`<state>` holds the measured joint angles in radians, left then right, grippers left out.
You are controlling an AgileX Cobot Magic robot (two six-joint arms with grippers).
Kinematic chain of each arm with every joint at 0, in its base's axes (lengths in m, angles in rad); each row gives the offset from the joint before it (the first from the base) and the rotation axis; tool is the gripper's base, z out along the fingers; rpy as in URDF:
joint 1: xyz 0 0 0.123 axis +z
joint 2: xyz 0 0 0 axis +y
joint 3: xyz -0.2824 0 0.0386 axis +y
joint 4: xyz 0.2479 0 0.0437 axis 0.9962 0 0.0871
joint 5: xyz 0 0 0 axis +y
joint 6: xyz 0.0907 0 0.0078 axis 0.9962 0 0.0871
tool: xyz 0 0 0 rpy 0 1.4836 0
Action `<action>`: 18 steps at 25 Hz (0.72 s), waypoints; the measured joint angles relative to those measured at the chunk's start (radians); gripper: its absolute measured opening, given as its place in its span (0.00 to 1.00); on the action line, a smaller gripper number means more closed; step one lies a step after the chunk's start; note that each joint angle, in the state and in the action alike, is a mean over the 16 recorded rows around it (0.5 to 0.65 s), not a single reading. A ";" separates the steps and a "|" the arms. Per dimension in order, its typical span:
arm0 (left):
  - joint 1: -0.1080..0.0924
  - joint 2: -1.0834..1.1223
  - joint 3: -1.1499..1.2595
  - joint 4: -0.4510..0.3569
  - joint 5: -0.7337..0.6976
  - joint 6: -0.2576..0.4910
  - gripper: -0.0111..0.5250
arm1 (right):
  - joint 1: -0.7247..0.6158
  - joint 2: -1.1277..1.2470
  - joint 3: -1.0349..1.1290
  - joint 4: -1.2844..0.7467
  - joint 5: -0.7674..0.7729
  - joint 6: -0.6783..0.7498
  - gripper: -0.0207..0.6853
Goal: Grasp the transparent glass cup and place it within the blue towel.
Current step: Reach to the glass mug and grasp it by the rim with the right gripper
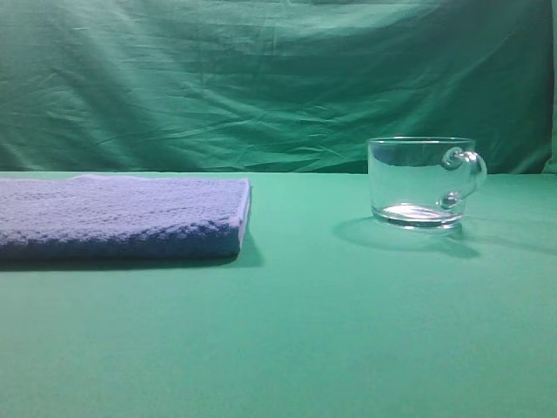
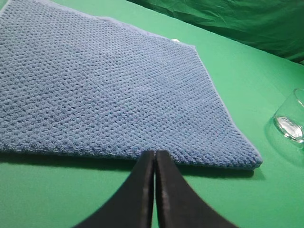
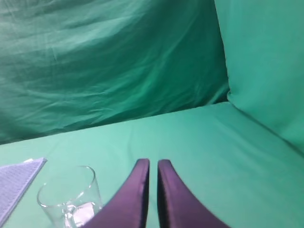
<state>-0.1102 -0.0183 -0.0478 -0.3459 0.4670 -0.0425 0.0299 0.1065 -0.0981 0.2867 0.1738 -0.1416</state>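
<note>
The transparent glass cup (image 1: 422,181) stands upright on the green cloth at the right, its small looped handle pointing right. The blue towel (image 1: 122,218) lies flat at the left, a good gap away from the cup. Neither gripper shows in the exterior view. In the left wrist view my left gripper (image 2: 155,153) is shut and empty, its tips at the towel's (image 2: 104,90) near edge, with the cup (image 2: 290,118) at the far right. In the right wrist view my right gripper (image 3: 153,162) is shut with only a thin slit, empty, and the cup (image 3: 71,197) sits to its lower left.
Green cloth covers the table (image 1: 296,340) and hangs as a wrinkled backdrop (image 1: 261,78) behind. In the right wrist view a green side wall (image 3: 266,61) rises at the right, and a corner of the towel (image 3: 19,183) shows at the left edge.
</note>
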 joint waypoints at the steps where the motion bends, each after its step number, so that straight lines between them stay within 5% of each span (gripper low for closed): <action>1: 0.000 0.000 0.000 0.000 0.000 0.000 0.02 | 0.004 0.030 -0.025 0.001 0.017 -0.016 0.11; 18: 0.000 0.000 0.000 0.000 0.000 0.000 0.02 | 0.039 0.738 -0.530 0.058 0.429 -0.292 0.10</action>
<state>-0.1102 -0.0183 -0.0478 -0.3459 0.4670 -0.0425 0.0690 0.8448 -0.6286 0.3444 0.6031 -0.4337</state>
